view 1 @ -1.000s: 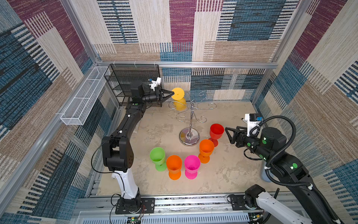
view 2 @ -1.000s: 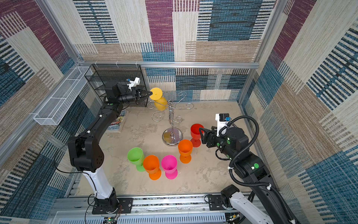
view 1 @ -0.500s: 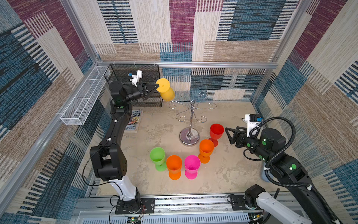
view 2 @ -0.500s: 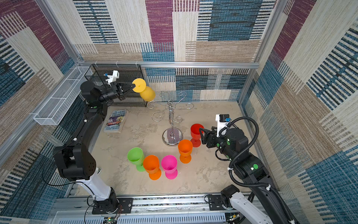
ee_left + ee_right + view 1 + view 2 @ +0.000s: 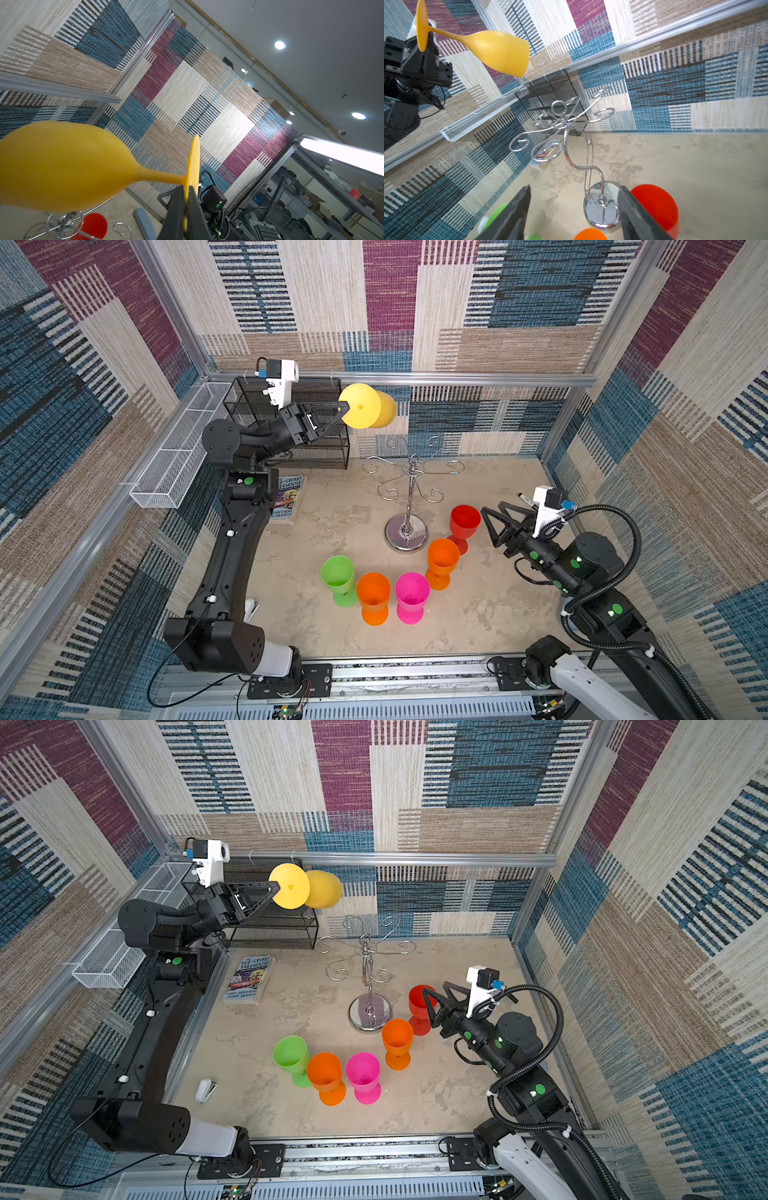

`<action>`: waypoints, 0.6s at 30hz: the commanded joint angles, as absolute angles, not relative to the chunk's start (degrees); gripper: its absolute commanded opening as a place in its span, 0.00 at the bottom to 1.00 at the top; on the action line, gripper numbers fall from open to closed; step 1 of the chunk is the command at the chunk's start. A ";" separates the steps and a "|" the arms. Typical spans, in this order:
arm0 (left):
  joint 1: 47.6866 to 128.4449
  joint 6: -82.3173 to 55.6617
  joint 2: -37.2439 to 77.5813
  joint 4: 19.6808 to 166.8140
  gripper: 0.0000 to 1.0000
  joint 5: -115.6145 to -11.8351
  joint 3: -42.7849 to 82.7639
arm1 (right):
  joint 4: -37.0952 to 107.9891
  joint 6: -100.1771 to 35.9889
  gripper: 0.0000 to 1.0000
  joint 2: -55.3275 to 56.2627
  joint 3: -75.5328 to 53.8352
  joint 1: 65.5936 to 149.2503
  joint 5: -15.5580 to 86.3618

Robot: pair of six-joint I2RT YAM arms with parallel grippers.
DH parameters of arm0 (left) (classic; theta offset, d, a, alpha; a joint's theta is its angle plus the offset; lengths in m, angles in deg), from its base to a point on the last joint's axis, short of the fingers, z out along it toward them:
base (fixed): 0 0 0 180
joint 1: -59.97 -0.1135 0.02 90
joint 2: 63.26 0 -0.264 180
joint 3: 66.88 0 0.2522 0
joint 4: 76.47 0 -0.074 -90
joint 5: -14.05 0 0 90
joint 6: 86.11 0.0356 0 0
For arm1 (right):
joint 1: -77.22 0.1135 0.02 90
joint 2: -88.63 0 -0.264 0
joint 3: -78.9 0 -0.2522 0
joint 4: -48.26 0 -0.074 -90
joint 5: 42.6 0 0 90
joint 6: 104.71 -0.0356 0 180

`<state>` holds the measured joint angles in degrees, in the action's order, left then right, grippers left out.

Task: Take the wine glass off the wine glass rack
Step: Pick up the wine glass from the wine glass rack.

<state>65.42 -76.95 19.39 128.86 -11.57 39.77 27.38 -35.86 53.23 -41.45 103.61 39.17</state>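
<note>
table sits well below the left gripper and well below the right gripper too; black mesh shelf is beneath and behind the left gripper, against the back wall; white wire basket hangs on the side wall, further back along the left arm.

wine glass rack stands upright on the table, below the left gripper and straight ahead of the right gripper; all its curled arms are bare in both top views.

yellow wine glass is off the rack, in the air above it and well apart from it; left gripper is clenched on the rim of the glass's foot disc; stem runs roughly level, bowl points away from the gripper; left wrist view shows both fingers pinching the disc edge.

right gripper is released, jaws wide apart with nothing between them; red glass is well below its fingers, outside the jaws.

orange glass is near the red one; green glass, second orange glass and pink glass stand upright in a row, further from the right gripper; book lies flat on the table below the left gripper, beside the shelf.
</note>
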 commanded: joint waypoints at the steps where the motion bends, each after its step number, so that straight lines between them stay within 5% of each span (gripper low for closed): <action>1: 68.40 -83.60 17.93 140.26 0.00 -14.38 37.51 | 40.84 -38.42 0.68 52.10 -42.54 103.67 34.02; 18: 80.48 -92.16 12.33 158.68 0.00 -22.19 21.96 | 103.88 -62.59 0.62 31.25 -51.86 95.16 7.41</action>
<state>80.20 -88.95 12.68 151.52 -19.86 22.72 87.34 -55.40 33.52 -52.93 95.77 14.28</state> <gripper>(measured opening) 0.074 0.620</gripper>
